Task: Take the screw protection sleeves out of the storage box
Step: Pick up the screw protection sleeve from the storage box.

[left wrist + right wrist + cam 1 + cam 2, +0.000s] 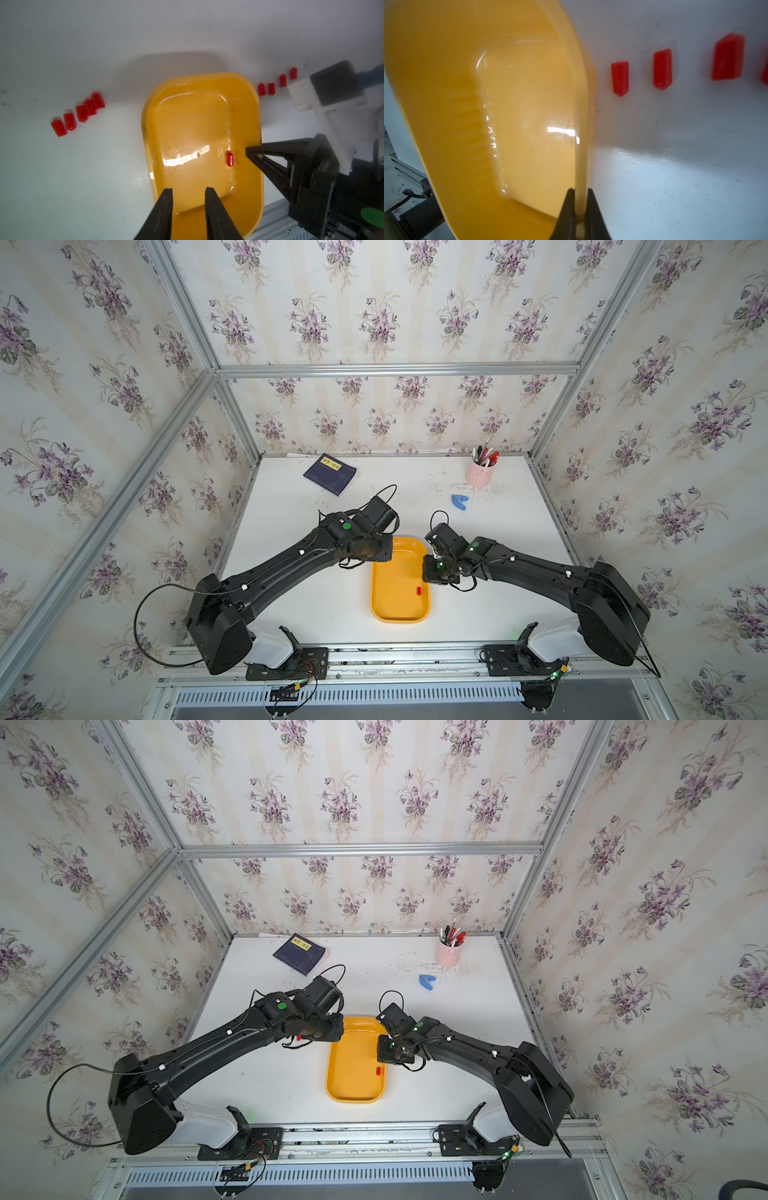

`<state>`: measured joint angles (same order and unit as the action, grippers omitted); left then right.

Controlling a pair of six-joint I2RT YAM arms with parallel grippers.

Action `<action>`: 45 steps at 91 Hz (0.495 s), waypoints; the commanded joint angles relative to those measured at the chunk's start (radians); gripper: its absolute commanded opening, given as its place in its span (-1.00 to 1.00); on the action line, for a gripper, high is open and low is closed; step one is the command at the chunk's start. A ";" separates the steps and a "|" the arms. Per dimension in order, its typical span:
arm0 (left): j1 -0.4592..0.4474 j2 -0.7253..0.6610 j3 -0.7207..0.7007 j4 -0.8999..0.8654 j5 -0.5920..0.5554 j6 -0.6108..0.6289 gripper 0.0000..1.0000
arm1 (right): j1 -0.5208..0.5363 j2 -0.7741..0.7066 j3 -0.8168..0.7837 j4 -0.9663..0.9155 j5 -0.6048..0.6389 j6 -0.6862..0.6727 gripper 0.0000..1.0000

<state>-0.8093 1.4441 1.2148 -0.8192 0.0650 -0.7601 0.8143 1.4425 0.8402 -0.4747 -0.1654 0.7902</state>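
Right jaws clamp the storage box rim, sleeve just beside.

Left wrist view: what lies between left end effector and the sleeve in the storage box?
Just bare storage box floor from left end effector to sleeve; left wrist view.

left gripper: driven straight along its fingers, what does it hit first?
Probably the bare floor of the storage box: the left gripper points down into it, open and empty. The lone screw protection sleeve inside lies off to one side of that line. It is still well above the floor.
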 commanded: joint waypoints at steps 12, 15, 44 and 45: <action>-0.046 0.088 -0.123 0.251 0.203 -0.238 -0.34 | 0.005 -0.007 -0.002 0.030 0.012 0.042 -1.00; -0.051 0.110 -0.119 0.259 0.213 -0.248 -0.34 | 0.005 -0.008 -0.003 0.029 0.011 0.042 -1.00; -0.105 0.186 -0.251 0.511 0.257 -0.445 -0.35 | 0.005 -0.016 -0.011 0.040 0.001 0.053 -1.00; -0.105 0.184 -0.258 0.517 0.255 -0.449 -0.35 | 0.005 -0.016 -0.011 0.039 0.001 0.053 -1.00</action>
<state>-0.9108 1.6363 1.0000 -0.4358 0.3050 -1.0996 0.8185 1.4326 0.8307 -0.4503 -0.1593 0.8345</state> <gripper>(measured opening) 0.329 0.100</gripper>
